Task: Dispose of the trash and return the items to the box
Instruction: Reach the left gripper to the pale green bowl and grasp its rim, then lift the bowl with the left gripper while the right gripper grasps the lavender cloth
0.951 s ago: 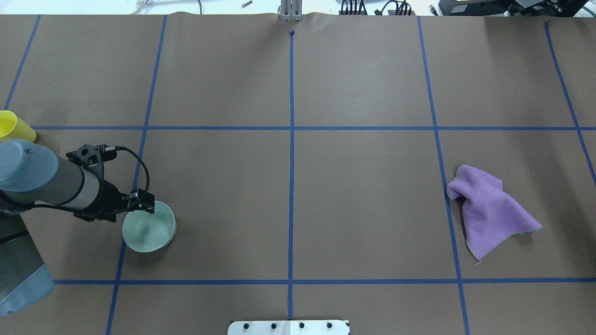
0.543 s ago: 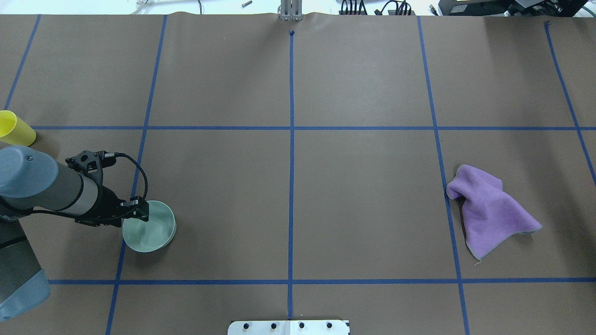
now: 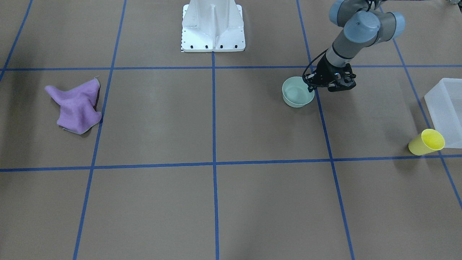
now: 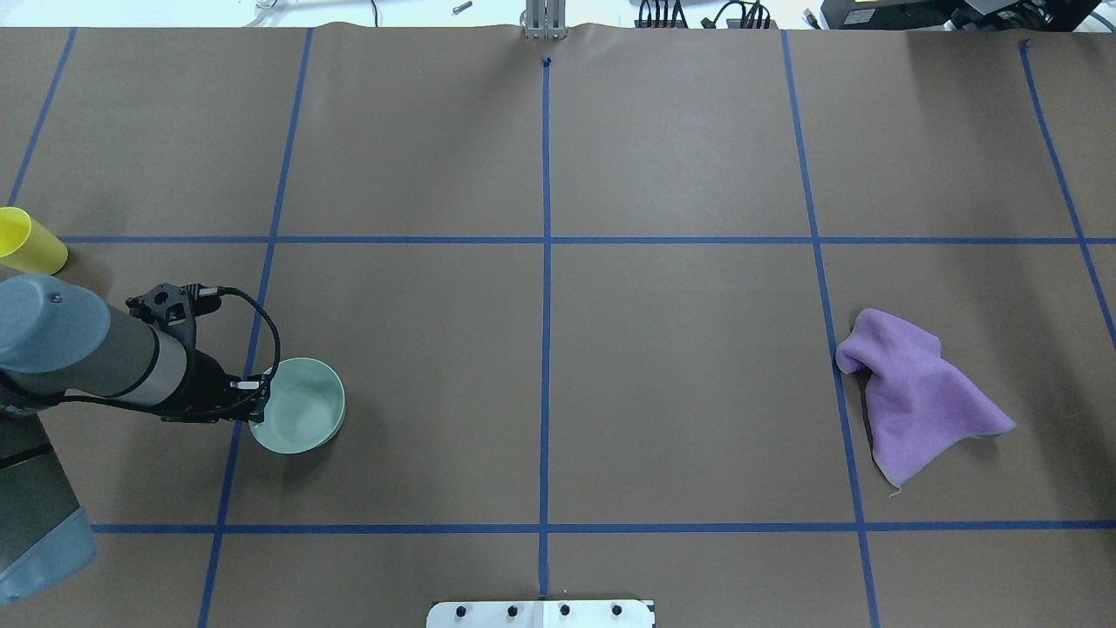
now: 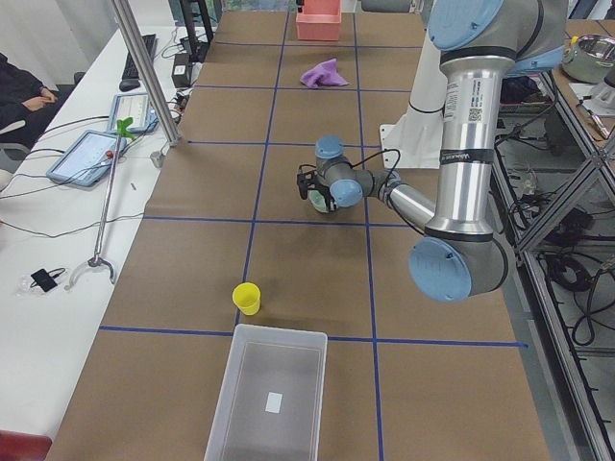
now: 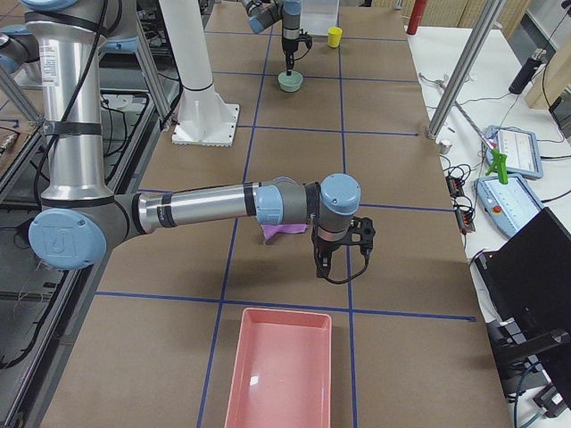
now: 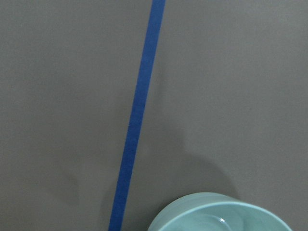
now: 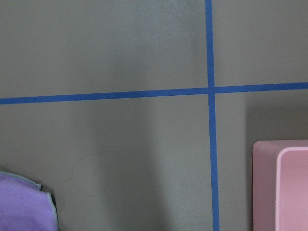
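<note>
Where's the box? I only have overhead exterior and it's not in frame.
Observer: Off your left edge. The front-facing view shows the box at the left end of the table, just past the yellow cup, which stands upright.
Operator: And the right arm?
Observer: Exterior right shows the right gripper hanging above the table beside the purple cloth. I cannot tell whether it is open or shut.
Operator: Anything past the cloth?
Observer: A pink bin at the table's right end.
</note>
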`<state>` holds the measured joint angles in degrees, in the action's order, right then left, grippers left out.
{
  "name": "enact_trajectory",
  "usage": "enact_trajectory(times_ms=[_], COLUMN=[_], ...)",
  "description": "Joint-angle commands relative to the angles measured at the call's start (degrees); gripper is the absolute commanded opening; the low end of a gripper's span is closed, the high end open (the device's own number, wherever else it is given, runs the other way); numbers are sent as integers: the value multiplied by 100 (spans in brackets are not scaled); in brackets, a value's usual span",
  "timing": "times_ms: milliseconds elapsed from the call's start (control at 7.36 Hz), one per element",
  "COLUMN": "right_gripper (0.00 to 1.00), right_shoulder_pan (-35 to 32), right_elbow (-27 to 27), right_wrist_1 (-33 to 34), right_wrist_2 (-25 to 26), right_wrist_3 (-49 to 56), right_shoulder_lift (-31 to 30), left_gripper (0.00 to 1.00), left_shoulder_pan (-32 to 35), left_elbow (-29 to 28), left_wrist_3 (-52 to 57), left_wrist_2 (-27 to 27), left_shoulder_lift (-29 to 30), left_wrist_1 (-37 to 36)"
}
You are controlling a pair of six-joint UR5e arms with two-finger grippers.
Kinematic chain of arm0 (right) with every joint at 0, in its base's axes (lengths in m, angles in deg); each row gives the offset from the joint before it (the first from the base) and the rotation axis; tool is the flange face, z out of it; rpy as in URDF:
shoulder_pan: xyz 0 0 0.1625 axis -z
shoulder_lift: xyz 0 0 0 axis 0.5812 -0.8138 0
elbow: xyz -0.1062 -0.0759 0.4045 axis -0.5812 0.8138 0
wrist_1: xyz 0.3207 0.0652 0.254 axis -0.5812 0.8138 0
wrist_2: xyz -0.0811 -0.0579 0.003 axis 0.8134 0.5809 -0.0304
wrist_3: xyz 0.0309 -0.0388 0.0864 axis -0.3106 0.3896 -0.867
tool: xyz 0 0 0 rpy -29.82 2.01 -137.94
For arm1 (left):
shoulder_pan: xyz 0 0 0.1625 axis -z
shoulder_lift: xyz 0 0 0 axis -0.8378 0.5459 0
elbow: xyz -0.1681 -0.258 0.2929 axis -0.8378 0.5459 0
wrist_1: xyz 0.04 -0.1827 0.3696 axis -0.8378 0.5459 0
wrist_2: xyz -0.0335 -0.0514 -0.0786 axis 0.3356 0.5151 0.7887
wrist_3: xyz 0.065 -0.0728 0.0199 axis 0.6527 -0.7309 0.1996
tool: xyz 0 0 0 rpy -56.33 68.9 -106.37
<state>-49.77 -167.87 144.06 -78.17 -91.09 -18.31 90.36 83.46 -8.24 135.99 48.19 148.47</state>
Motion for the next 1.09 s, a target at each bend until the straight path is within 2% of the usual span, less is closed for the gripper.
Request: enact_trajectory(times_ms=[0, 272, 407, 815, 951], right_gripper=[100, 100, 100, 100, 100], right_shoulder_pan=[302, 1134, 1556, 3094, 3351], right_elbow=[-239, -678, -871, -917, -917], right_wrist_1=[-1, -27, -106, -511, -519], right_wrist_2=[-53, 35, 244, 1087, 1150], right_wrist_3=[-61, -508, -745, -1896, -1890], right_shoulder_lift=[7, 15, 111, 664, 675], left_gripper=[0, 0, 0, 0, 0], left_shoulder_pan=[125, 1079, 1685, 3320, 3708], left_elbow=[573, 629, 576, 174, 6], left_wrist_3=[-279, -263, -158, 1007, 1412], left_wrist_2=[385, 1246, 1590, 2775, 2867], left_shoulder_lift=[-70, -62, -61, -79, -131], left_wrist_1=[-11, -38, -38, -99, -100])
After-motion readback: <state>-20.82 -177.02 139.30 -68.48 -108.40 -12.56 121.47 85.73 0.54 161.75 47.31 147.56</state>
